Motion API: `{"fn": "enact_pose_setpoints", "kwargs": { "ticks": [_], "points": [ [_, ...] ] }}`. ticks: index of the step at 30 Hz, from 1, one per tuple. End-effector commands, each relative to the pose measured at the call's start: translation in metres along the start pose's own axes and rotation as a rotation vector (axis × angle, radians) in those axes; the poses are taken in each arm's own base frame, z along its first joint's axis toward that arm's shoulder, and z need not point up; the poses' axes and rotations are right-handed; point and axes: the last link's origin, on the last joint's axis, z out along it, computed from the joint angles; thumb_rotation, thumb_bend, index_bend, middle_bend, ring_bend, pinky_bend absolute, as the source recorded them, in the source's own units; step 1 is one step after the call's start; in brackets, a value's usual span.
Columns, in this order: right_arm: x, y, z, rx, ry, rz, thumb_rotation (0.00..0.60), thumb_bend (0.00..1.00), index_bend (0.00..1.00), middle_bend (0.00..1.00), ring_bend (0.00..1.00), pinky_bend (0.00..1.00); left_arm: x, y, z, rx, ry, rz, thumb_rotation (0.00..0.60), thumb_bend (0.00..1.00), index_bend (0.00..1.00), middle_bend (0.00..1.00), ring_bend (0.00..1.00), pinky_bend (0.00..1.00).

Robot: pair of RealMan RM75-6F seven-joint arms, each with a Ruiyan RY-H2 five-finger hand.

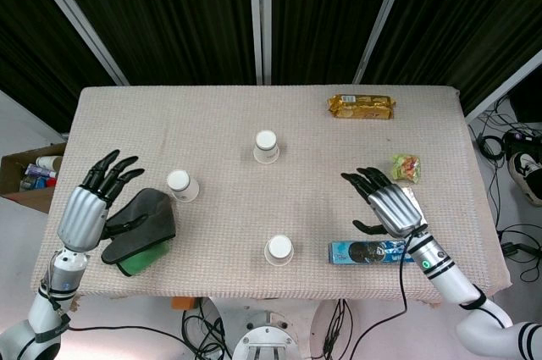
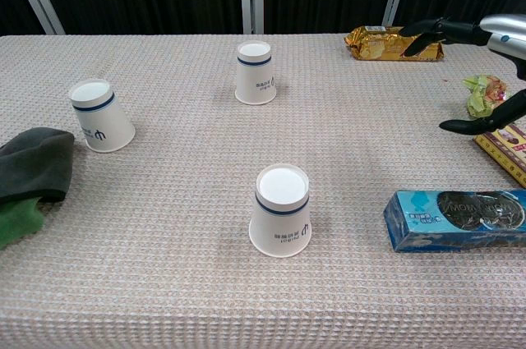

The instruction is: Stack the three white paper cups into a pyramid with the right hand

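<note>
Nearest the robot, one upturned-base cup (image 1: 279, 250) stands just left of the blue biscuit box (image 1: 368, 251). The right hand (image 1: 388, 205) hovers over that box, fingers spread and holding nothing — the cup lies to its left, upside down, nothing between. A second cup (image 1: 182, 185) sits far left beside the dark cloth (image 1: 140, 229), where the left hand (image 1: 91, 201) hovers splayed and empty. The third cup (image 1: 266, 146) stands further back; beyond it — a gold snack packet (image 1: 361, 107).
</note>
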Motion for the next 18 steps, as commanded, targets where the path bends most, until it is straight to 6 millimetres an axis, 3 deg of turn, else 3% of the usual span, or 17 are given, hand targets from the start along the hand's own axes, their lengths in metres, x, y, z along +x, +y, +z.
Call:
{"fn": "enact_pose_setpoints", "kwargs": {
  "ticks": [1,6,18],
  "points": [
    [-0.003,0.001,0.004,-0.002,-0.007,0.001,0.6,0.17,0.09,0.18,0.06,0.12,-0.003,-0.002,0.004,0.007,-0.011,0.002,0.6,0.1,0.21,0.15,0.06,0.17],
    [0.004,0.004,-0.004,-0.013,0.03,0.014,0.6,0.17,0.09,0.18,0.06,0.12,-0.006,-0.01,0.011,0.037,-0.07,0.024,0.6,0.1,0.21,0.15,0.06,0.17],
    [0.029,0.038,-0.08,-0.151,0.173,0.0,0.6,0.17,0.12,0.22,0.07,0.13,-0.031,-0.05,0.061,0.23,-0.416,-0.054,0.6,0.1,0.21,0.15,0.06,0.17]
  ]
}}
